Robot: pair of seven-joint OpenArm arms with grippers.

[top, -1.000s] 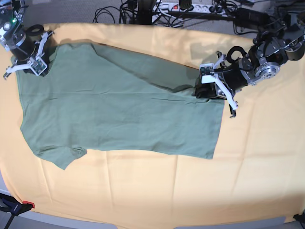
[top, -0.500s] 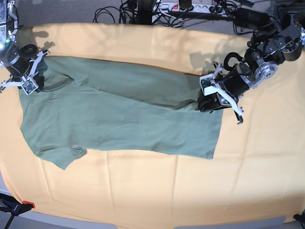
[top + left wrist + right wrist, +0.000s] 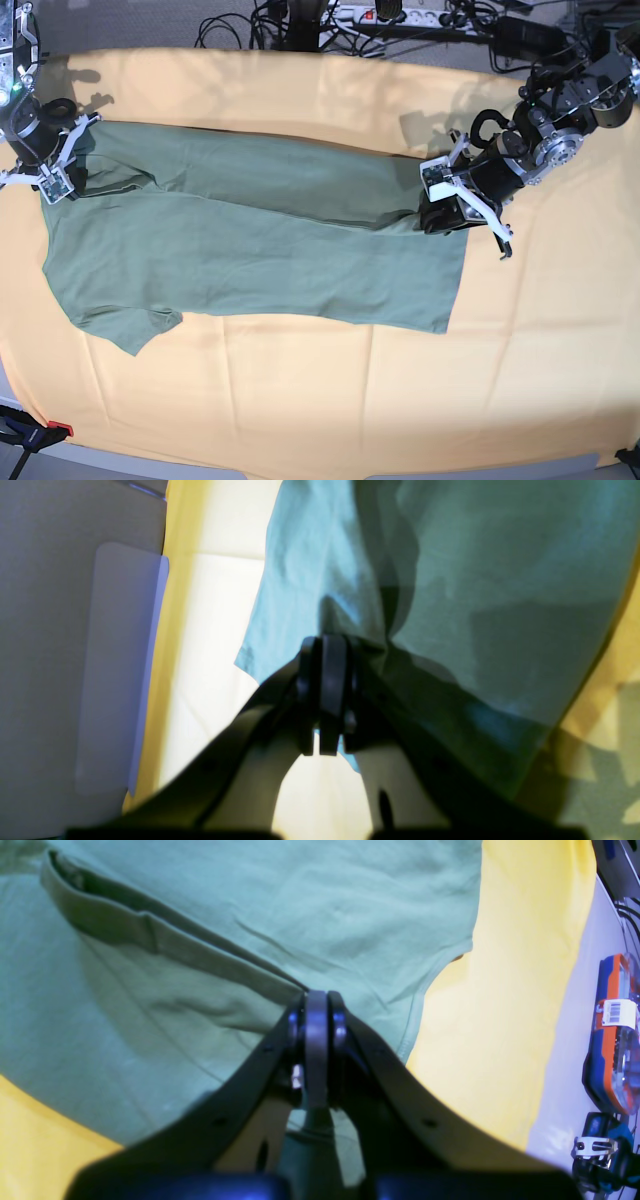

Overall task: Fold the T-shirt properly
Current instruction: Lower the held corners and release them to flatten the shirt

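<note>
Base view: T-shirt (image 3: 250, 250) stretched btwn left gripper (image 3: 437, 212) & right gripper (image 3: 60, 180), both clamped on its edge.

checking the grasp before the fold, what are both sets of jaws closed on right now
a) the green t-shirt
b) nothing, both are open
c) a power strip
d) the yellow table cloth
a, in both wrist views the jaws are pinched shut on folds of the green T-shirt, one arm at each end of the upper edge.

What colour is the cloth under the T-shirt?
Yellow-orange and plain; the cloth shows best in the base view, around the green T-shirt.
</note>
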